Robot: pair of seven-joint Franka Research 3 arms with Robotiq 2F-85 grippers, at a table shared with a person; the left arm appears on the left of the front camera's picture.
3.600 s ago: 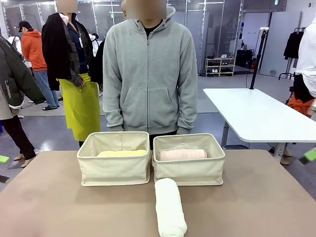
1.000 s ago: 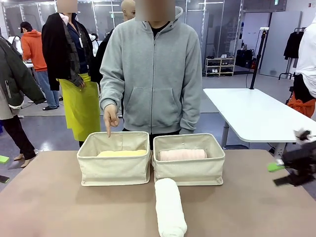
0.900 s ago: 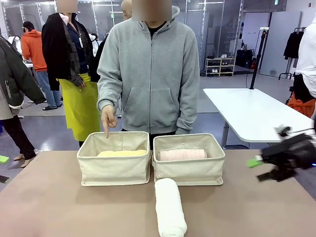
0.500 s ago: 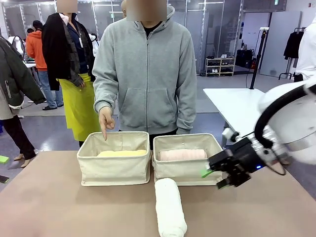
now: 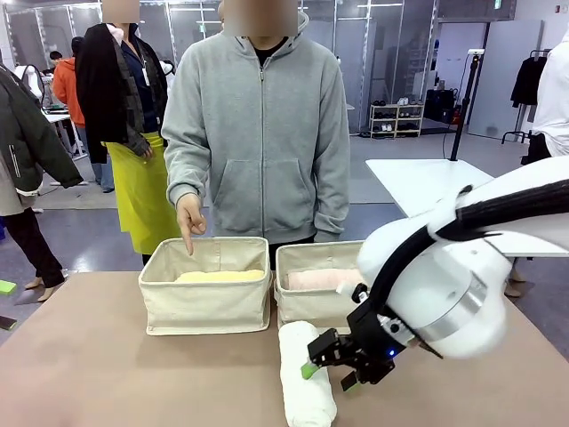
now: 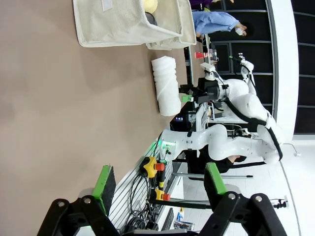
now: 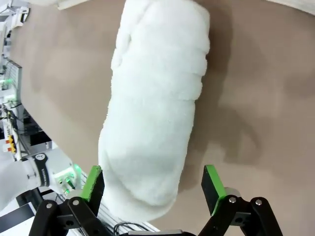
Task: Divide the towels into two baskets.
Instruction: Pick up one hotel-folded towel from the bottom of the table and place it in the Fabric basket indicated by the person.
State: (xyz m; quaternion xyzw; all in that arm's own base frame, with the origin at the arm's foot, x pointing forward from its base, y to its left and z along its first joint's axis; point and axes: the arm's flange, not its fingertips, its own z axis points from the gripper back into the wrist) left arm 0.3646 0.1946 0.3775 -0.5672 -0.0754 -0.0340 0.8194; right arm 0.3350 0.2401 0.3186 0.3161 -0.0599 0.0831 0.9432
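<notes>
The right gripper (image 5: 325, 370) is hovering over the white towel (image 5: 306, 374), fingers apart, not touching it. The towel is lying on the surface (image 5: 107, 374) at 6 o'clock from the right basket (image 5: 307, 307). The left gripper's (image 6: 160, 184) fingers are standing apart.

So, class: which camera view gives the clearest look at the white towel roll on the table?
The right wrist view: the white towel roll lies large and close, between the right gripper's open fingers. In the front view the towel is partly hidden by that gripper. The left wrist view shows it small and far off.
</notes>
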